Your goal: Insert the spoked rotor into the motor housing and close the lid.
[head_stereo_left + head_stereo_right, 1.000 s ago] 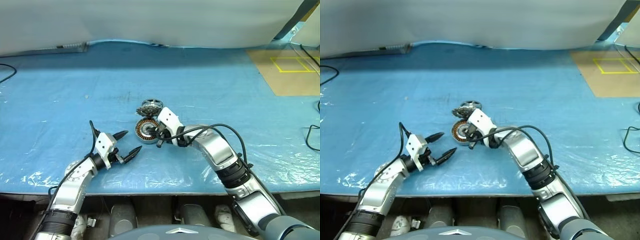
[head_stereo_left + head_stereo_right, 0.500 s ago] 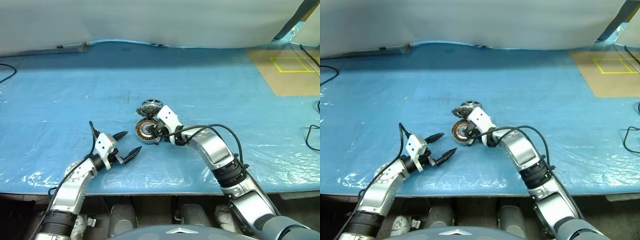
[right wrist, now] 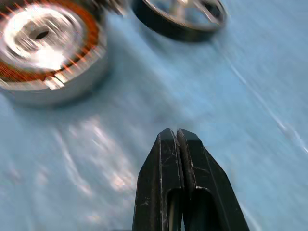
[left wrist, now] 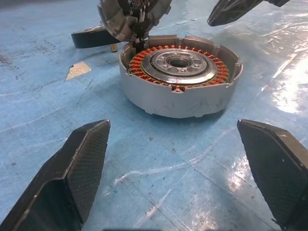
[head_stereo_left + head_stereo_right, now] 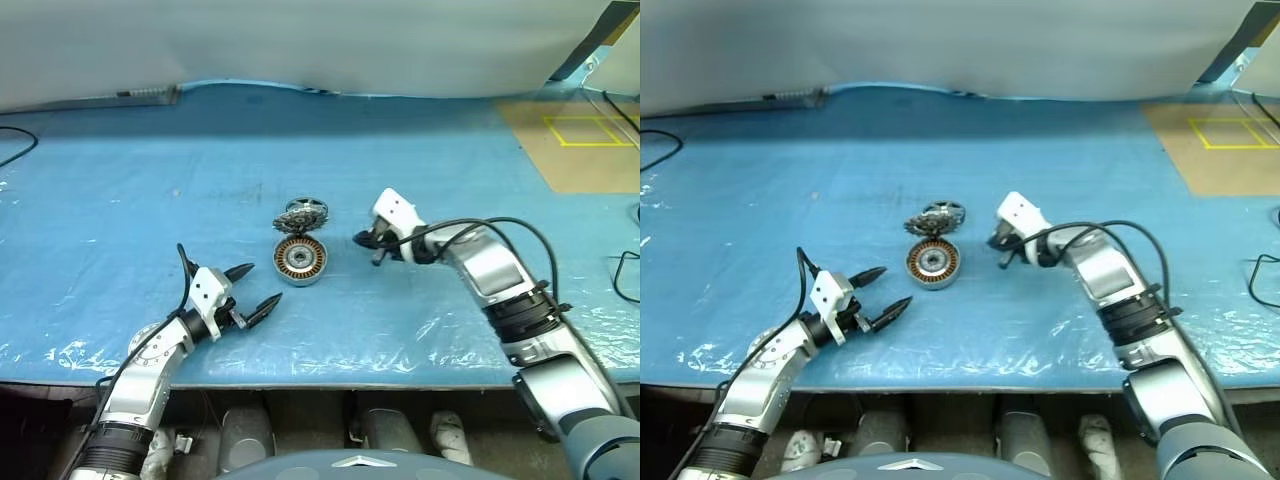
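A: Where's the motor housing [image 5: 300, 260]?
B: Centre frame on the blue surface [image 5: 120, 200]; lid [image 5: 297, 219] leaning on its far rim, spoked rotor [image 5: 308, 205] behind.
A: And the 2 hands?
B: Left hand [image 5: 256, 290] spread at lower left; right hand [image 5: 368, 248] pressed together, right of the housing, holding nothing.

The motor housing [image 5: 300, 260] sat on the table sheet [image 5: 150, 170], ahead of the left gripper [image 5: 255, 290] and in line with the gap between its 2 spread fingers [image 4: 82, 163], well apart from both tips. The lid [image 5: 299, 219] leaned tilted on the housing's far rim, touching it. The spoked rotor [image 5: 306, 206] lay flat just behind the lid. The right gripper [image 5: 372, 246], its 2 fingers [image 3: 166, 159] pressed together, stood to the right of the housing, apart from it, tips pointing towards it.
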Motion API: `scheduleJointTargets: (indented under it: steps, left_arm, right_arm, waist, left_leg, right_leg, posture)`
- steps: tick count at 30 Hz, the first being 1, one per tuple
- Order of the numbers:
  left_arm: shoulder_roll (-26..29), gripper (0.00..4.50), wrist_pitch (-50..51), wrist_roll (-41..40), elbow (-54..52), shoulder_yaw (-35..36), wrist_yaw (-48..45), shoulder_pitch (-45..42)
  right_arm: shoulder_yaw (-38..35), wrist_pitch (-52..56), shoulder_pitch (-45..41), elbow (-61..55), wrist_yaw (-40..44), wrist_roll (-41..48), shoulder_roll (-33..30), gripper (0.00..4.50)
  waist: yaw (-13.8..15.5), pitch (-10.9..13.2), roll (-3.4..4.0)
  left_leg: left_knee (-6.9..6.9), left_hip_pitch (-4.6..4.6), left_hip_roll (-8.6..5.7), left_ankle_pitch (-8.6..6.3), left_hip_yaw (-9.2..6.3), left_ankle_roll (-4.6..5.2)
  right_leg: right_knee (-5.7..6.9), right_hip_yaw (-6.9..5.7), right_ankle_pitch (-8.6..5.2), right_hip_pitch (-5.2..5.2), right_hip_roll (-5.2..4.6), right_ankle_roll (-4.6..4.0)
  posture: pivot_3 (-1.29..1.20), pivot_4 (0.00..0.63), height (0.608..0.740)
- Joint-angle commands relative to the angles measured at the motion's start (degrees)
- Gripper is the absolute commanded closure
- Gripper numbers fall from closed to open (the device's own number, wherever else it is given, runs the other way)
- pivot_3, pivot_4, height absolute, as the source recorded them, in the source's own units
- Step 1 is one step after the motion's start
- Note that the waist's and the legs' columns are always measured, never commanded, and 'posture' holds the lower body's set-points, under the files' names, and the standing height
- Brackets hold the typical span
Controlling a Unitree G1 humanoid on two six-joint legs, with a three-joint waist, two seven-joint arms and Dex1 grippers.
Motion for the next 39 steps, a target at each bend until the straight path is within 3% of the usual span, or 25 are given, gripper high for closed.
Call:
scheduleJointTargets:
  steps: [1,8,12,16,26,39]
  left_arm:
    - [0.49,0.0,-0.76,-0.26,-1.5,1.24,0.14,-0.31]
    - [0.51,0.0,-0.69,-0.14,-1.65,1.32,0.51,-0.56]
    - [0.73,0.0,-0.63,-0.13,-2.0,1.66,0.84,-0.49]
    - [0.83,0.0,-0.68,-0.09,-2.12,1.8,1.1,-0.41]
    - [0.38,0.0,-0.96,0.27,-2.42,1.79,1.8,-0.14]
    - [0.4,0.0,-1.11,0.31,-3.39,1.91,2.8,0.91]
  right_arm:
    - [0.11,-6.73,-5.58,7.45,1.62,-2.59,0.33,4.46]
    - [-1.45,-20.21,-17.78,30.61,0.25,-5.54,6.69,4.46]
    - [-3.24,-24.85,-23.57,39.74,2.74,-4.52,10.37,3.63]
    - [-4.1,-28.24,-27.57,47.3,5.26,-5.17,13.13,2.2]
    - [-9.02,-30.45,-34.35,58.24,4.19,-5.51,19.66,2.2]
    - [-9.64,-30.95,-34.2,61.51,2.82,-9.06,23.65,2.2]
  waist:
    - [-0.22,0.0,0.01]
    - [-0.04,0.0,0.01]
    - [0.17,0.01,0.02]
    - [0.15,0.01,0.02]
    - [0.12,0.03,0.05]
    - [0.13,0.04,0.07]
  left_leg:
    - [0.01,-0.04,0.0,0.0,0.01,0.0]
    - [0.17,-0.07,0.03,0.0,0.05,0.03]
    - [0.25,-0.28,0.04,-0.01,0.05,0.04]
    - [0.29,-0.42,0.12,0.0,0.04,0.08]
    - [0.32,-0.48,0.2,-0.12,0.04,0.28]
    - [0.32,-0.58,0.25,-0.13,0.04,0.27]
  right_leg:
    - [0.02,0.02,0.0,-0.02,0.01,0.0]
    - [0.19,0.04,0.01,-0.13,0.01,-0.05]
    - [0.18,-0.03,0.01,-0.22,-0.03,-0.05]
    - [0.2,-0.12,0.02,-0.31,-0.01,-0.08]
    - [0.22,-0.16,0.02,-0.39,0.02,-0.13]
    - [0.23,-0.21,0.01,-0.47,0.03,-0.16]
  posture:
    - [0.0,0.15,0.74]
    - [0.0,0.15,0.74]
    - [0.0,0.15,0.74]
    - [0.0,0.15,0.74]
    - [0.0,0.15,0.74]
    - [0.0,0.15,0.74]
